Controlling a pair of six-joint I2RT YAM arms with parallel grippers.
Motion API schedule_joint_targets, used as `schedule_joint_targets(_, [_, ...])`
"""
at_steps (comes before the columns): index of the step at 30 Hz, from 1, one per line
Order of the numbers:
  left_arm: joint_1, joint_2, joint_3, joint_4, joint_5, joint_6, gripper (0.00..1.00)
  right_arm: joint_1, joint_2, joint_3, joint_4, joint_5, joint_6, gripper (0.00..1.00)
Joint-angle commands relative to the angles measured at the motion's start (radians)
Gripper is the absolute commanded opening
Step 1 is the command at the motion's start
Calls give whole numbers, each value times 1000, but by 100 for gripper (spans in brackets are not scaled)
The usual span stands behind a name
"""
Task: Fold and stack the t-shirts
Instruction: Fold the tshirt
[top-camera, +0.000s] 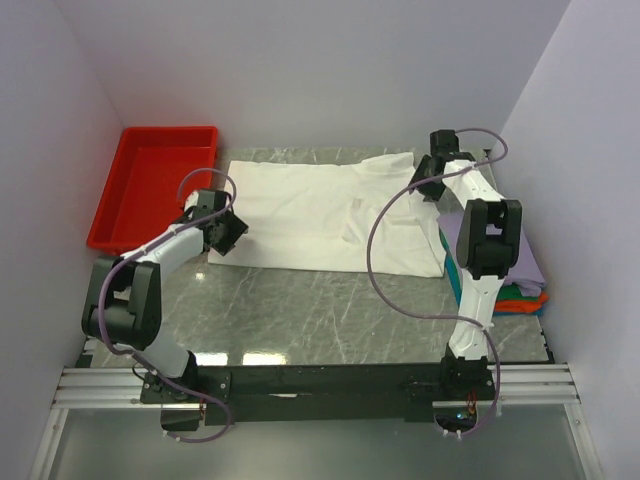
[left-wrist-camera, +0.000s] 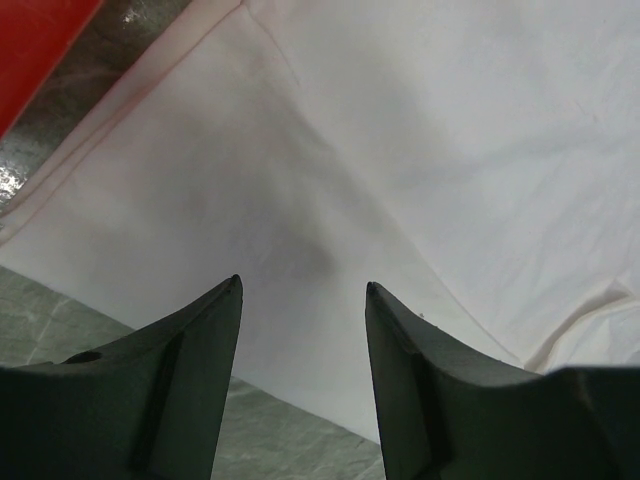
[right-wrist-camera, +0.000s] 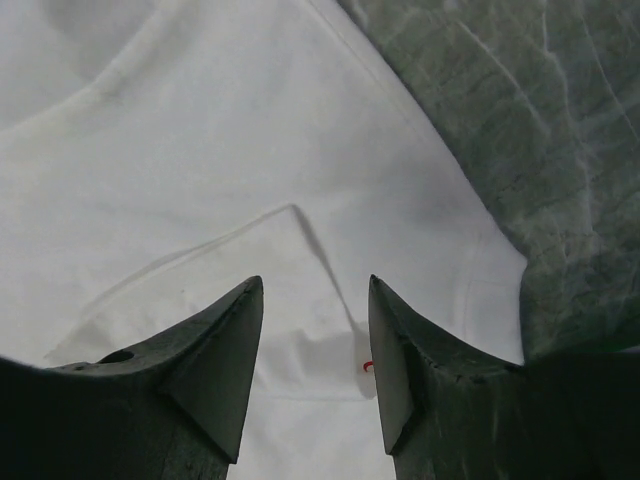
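Observation:
A large white t-shirt lies spread on the table, its plain side up. My left gripper is open and empty over the shirt's near left corner; the left wrist view shows its jaws apart above the white cloth near its edge. My right gripper is open and empty over the shirt's far right part; in the right wrist view it hovers over creased white cloth with a tiny red mark. Folded lavender, green and orange shirts are stacked at the right, partly hidden by the right arm.
A red plastic tray stands at the far left, its corner in the left wrist view. Grey marbled table shows in front of the shirt and beside it in the right wrist view. White walls enclose three sides.

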Motion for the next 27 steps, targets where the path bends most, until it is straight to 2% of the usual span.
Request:
schedule_joint_targets(1, [-2, 12, -3, 43, 1, -2, 58, -1, 46, 20, 0, -59, 19, 54])
schedule_joint_targets(9, [-2, 17, -20, 65, 19, -2, 57, -2, 129, 66, 21, -125, 25, 53])
schedule_joint_targets(11, [0, 18, -18, 65, 19, 0, 57, -2, 141, 74, 20, -128, 25, 46])
schedule_joint_targets(14, [0, 21, -17, 66, 23, 3, 57, -2, 146, 80, 20, -135, 28, 44])
schedule_joint_targets(20, [-1, 21, -15, 69, 27, 3, 57, -1, 175, 120, 6, -180, 27, 32])
schedule_joint_targets(27, [0, 21, -14, 65, 27, 8, 57, 1, 178, 143, 6, -189, 31, 11])
